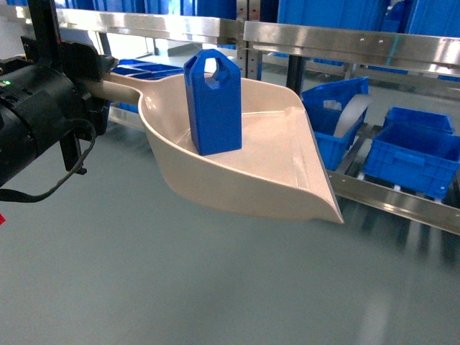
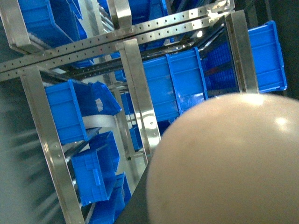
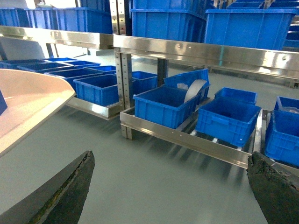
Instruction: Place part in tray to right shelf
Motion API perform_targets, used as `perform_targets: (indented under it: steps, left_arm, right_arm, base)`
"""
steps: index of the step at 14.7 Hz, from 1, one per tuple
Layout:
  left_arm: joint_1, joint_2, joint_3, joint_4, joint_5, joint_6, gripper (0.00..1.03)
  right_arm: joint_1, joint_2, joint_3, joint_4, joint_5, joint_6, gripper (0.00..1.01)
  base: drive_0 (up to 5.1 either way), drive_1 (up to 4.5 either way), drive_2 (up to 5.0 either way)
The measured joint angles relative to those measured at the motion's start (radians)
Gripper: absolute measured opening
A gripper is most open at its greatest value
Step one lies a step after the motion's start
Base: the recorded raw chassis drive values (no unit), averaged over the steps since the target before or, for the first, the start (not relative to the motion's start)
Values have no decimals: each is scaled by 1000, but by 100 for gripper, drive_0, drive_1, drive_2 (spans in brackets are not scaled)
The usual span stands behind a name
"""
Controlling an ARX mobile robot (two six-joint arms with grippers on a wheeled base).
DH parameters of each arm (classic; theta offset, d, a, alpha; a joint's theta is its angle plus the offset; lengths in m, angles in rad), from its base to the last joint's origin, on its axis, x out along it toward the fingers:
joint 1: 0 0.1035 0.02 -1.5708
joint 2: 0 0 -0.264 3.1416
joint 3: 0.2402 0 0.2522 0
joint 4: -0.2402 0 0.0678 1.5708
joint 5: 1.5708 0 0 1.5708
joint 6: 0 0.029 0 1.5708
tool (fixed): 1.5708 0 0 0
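The beige scoop-shaped tray [image 1: 266, 172] hangs in the air above the grey floor, its wide lip pointing right. The blue part [image 1: 213, 100] stands upright inside it, near the handle end. At the left edge of the head view my left gripper [image 1: 97, 88] is shut on the tray's handle. In the left wrist view only the tray's [image 2: 229, 163] rounded underside shows, and the jaws are hidden. My right gripper [image 3: 171, 156] is open and holds nothing, and the tray's rim [image 3: 32, 100] lies to its left. The right shelf [image 1: 345, 39] is the steel rack behind the tray.
Blue crates [image 1: 413, 154] sit on the rack's low level behind a steel rail [image 1: 392, 201]. Another crate [image 1: 338, 118] holds a white curved piece. An upright post [image 1: 248, 43] splits the left and right racks. More crates [image 3: 247, 25] fill the upper level.
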Motion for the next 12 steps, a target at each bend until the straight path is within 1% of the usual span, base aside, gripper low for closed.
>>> perform_targets:
  steps: [12]
  left_arm:
    - [2,0,0,0,0,0,12]
  right_arm:
    - [0,0,0,0,0,0,98]
  base:
    - [-165,-165,-165]
